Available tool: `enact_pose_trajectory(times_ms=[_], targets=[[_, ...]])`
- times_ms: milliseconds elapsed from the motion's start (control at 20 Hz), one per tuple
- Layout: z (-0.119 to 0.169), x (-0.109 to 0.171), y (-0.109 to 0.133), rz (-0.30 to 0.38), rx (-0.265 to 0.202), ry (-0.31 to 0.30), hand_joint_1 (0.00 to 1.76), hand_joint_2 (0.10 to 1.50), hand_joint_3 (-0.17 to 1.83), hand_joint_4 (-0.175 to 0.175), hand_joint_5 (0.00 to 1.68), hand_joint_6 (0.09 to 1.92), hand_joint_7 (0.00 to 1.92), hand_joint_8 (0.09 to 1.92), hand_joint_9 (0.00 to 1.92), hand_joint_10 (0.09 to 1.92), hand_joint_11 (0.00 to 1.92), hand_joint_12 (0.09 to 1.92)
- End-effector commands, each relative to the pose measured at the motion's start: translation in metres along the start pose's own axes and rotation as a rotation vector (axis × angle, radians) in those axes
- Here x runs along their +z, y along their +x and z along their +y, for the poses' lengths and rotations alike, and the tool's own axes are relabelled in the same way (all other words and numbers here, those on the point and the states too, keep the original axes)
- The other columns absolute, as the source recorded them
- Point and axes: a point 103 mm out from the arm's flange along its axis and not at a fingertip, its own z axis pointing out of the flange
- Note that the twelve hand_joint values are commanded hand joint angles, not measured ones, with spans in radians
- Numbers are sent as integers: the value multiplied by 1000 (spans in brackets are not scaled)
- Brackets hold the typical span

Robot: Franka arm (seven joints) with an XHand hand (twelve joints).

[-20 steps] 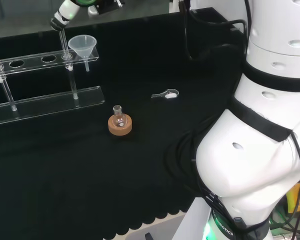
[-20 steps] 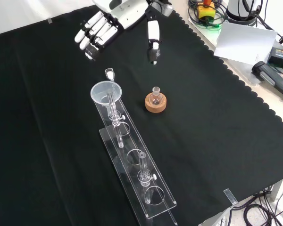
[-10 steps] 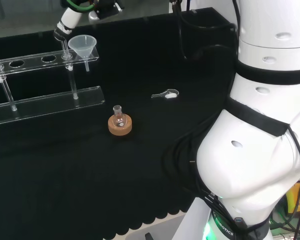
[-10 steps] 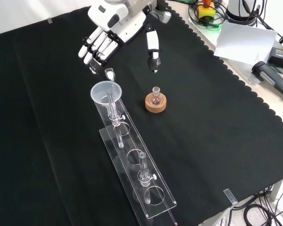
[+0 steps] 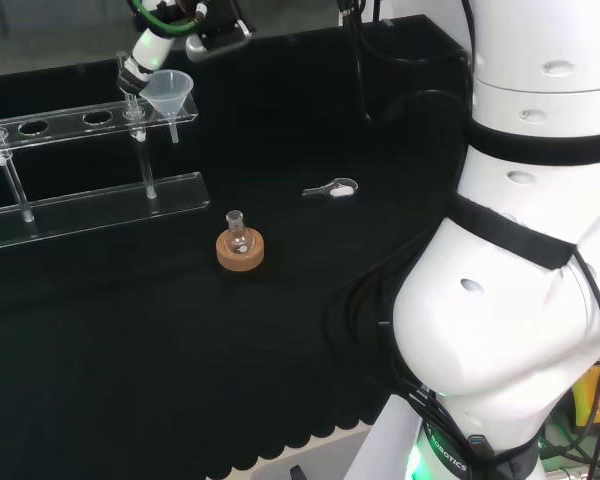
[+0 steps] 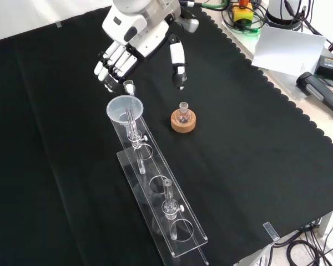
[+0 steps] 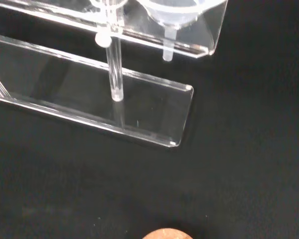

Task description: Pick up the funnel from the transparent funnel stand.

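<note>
The hand (image 6: 134,39) has dropped and slid toward the funnel (image 6: 124,108) over the last second; in the front view the fingers (image 6: 112,61) were well above the rim, now they sit just beyond it, near but apart. In the head view a fingertip was left of and above the funnel, now it is right at the bowl's back edge; contact can't be confirmed.

Fingers are released: straight, spread a little, thumb (image 6: 178,64) held wide to the side, nothing grasped.

The funnel has not moved. It sits in the end hole of the stand (image 6: 180,230), stem hanging through the top rail, bowl just below the fingertips in the front view. In the wrist view the bowl and stem (image 7: 168,46) show at the rail's end, so the palm faces the right spot.

Meaning: approach nearly done, grasp not started. Next, my read, 1 short advance to bring fingers and thumb either side of the bowl, then close and lift straight up so the stem clears the hole.

Risk: the small flask on the cork ring (image 6: 183,121) stands near the thumb side; the clip (image 6: 129,86) lies just under the fingers. A push on the light funnel could tip it.
</note>
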Motion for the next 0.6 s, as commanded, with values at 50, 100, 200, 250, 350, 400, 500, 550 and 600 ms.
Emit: enact_pose_trajectory(times_ms=[50, 100, 200, 250, 350, 400, 500, 550, 600], targets=[[7, 7, -3, 3, 11, 0, 477, 662, 15, -67, 0, 87, 4, 87, 2, 87, 0, 87], [8, 8, -4, 4, 12, -2, 477, 660, 14, -62, 0, 87, 1, 87, 0, 87, 0, 87], [12, 9, -7, 11, 15, -8, 477, 658, 12, -56, 0, 87, 0, 87, 0, 87, 0, 87], [13, 9, -8, 13, 14, -15, 476, 658, 12, -55, 0, 87, 0, 87, 0, 87, 0, 87], [18, 8, -8, 19, 9, -17, 475, 656, 11, -53, 0, 87, 0, 87, 0, 87, 0, 87], [19, 8, -9, 23, 8, -19, 475, 656, 10, -52, 0, 87, 0, 87, 0, 87, 0, 87], [25, 9, -10, 26, 10, -12, 474, 655, 10, -51, 0, 87, 0, 87, 0, 87, 0, 87], [28, 10, -10, 28, 11, -3, 474, 655, 10, -51, 0, 87, 0, 87, 0, 87, 0, 87], [30, 11, -12, 31, 12, 2, 474, 655, 10, -51, 0, 87, 0, 87, 0, 87, 0, 87]])
